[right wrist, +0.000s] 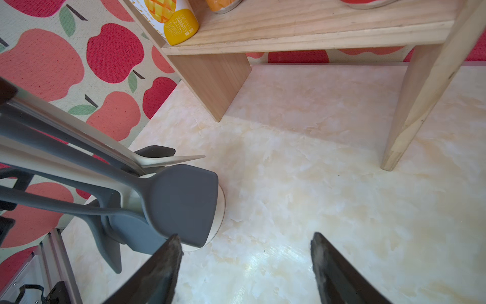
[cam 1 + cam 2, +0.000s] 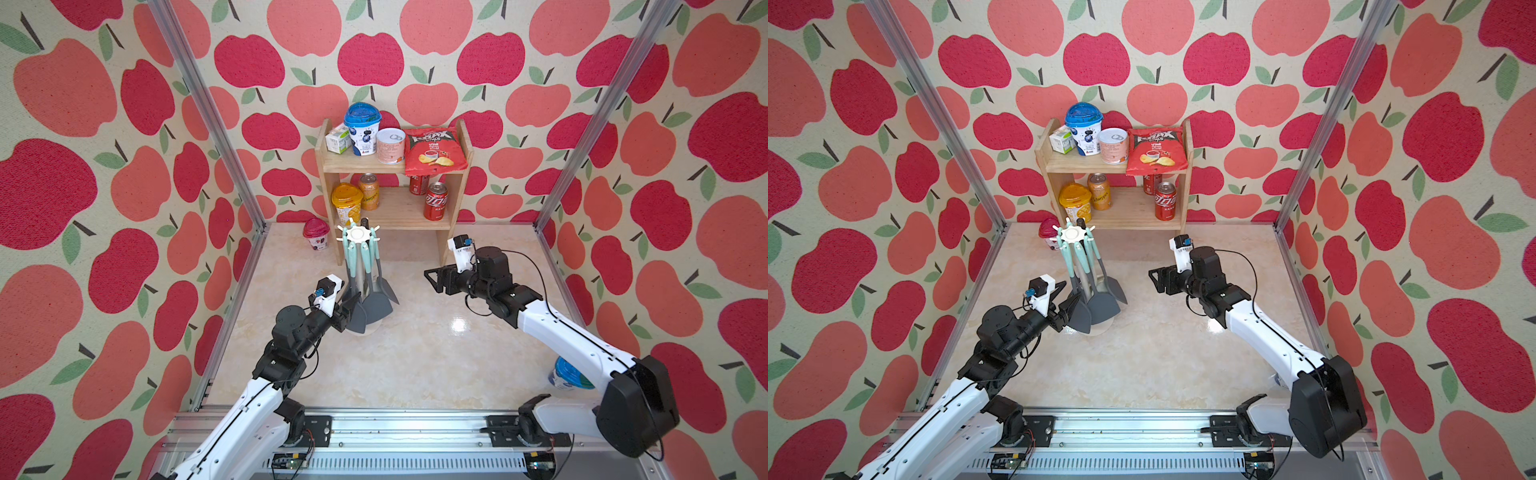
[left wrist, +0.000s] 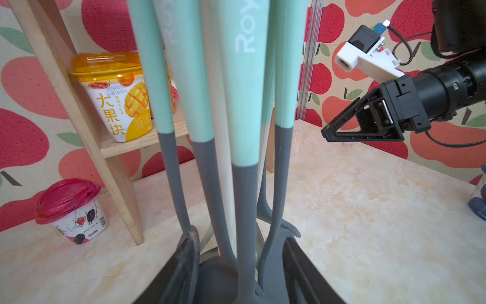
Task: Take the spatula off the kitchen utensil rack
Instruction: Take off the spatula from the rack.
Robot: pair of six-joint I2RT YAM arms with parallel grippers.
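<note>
One kitchen utensil rack (image 2: 358, 235) stands left of centre in both top views, at least four mint-handled, grey-headed utensils (image 3: 244, 79) hanging from its crown. The spatula (image 1: 184, 205), the broad flat head, hangs on the rack's right side in the top views, low over the round base. Two arms, two grippers. Left gripper (image 2: 352, 305): jaws apart around the lowest utensil heads – whether they press on any, cannot tell. Right gripper (image 2: 430, 278): jaws spread, nothing between, tips aimed at the rack, short of the spatula. One wooden shelf (image 2: 396, 208) at the back wall, two tiers, four items on each. Two loose cups on the tabletop (image 2: 415, 365) – a pink-lidded cup (image 2: 316, 235) just beside the shelf's left leg, a blue cup (image 2: 567, 374) under the right arm near the right edge. Open tabletop runs from the rack to the front rail.
</note>
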